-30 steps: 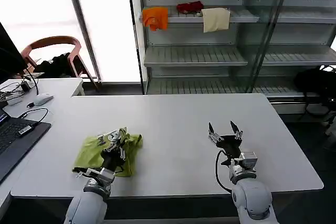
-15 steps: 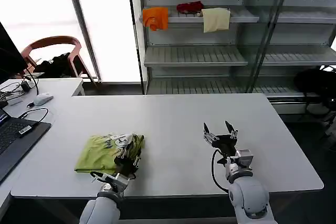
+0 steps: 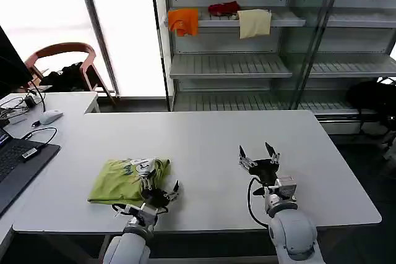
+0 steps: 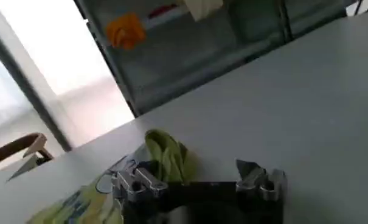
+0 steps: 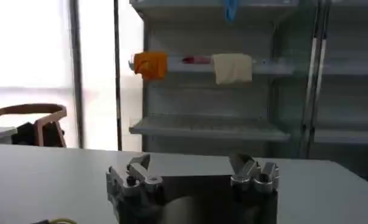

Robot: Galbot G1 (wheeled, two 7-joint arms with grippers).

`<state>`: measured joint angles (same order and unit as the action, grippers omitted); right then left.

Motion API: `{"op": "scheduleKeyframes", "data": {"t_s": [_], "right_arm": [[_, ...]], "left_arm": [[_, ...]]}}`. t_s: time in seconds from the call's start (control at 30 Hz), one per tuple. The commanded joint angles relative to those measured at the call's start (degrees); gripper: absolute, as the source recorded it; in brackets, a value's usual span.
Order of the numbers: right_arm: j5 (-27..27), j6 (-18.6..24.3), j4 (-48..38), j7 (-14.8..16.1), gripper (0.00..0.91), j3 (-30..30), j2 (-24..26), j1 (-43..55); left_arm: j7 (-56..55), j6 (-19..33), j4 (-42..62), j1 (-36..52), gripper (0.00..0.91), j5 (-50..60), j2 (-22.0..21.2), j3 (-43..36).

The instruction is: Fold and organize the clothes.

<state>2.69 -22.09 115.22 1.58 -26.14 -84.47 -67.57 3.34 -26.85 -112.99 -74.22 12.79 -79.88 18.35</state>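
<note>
The clothes, a lime yellow-green T-shirt (image 3: pixel 124 180), lie folded in a flat bundle near the front left of the white table (image 3: pixel 210 137). My left gripper (image 3: pixel 162 191) hovers open just off the bundle's right front corner, holding nothing. In the left wrist view the left gripper (image 4: pixel 196 175) has its fingers wide apart, with the shirt (image 4: pixel 164 155) right behind the one on that side. My right gripper (image 3: pixel 258 154) stands open and empty over bare table at the front right; the right wrist view shows the right gripper (image 5: pixel 191 165) facing the shelves.
A laptop (image 3: pixel 15 165), cables and a mouse (image 3: pixel 51 116) sit at the table's left end. The shelf unit behind holds an orange cloth (image 3: pixel 183 21), a cream cloth (image 3: pixel 254 23) and a red item (image 3: pixel 224 8). A chair (image 3: pixel 62 60) stands at back left.
My left gripper has slid right and toward the table's front, off the shirt, which now lies flatter. The right gripper shifted slightly left.
</note>
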Motion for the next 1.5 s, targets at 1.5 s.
{"op": "scheduleKeyframes", "data": {"t_s": [1.5], "right_arm": [[-0.9,-0.2,-0.4,-0.3,0.907,0.1,0.1,0.3]], "left_arm": [[1.9,-3.4,6.6,0.9,0.907,-31.3,8.0,26.6]]}}
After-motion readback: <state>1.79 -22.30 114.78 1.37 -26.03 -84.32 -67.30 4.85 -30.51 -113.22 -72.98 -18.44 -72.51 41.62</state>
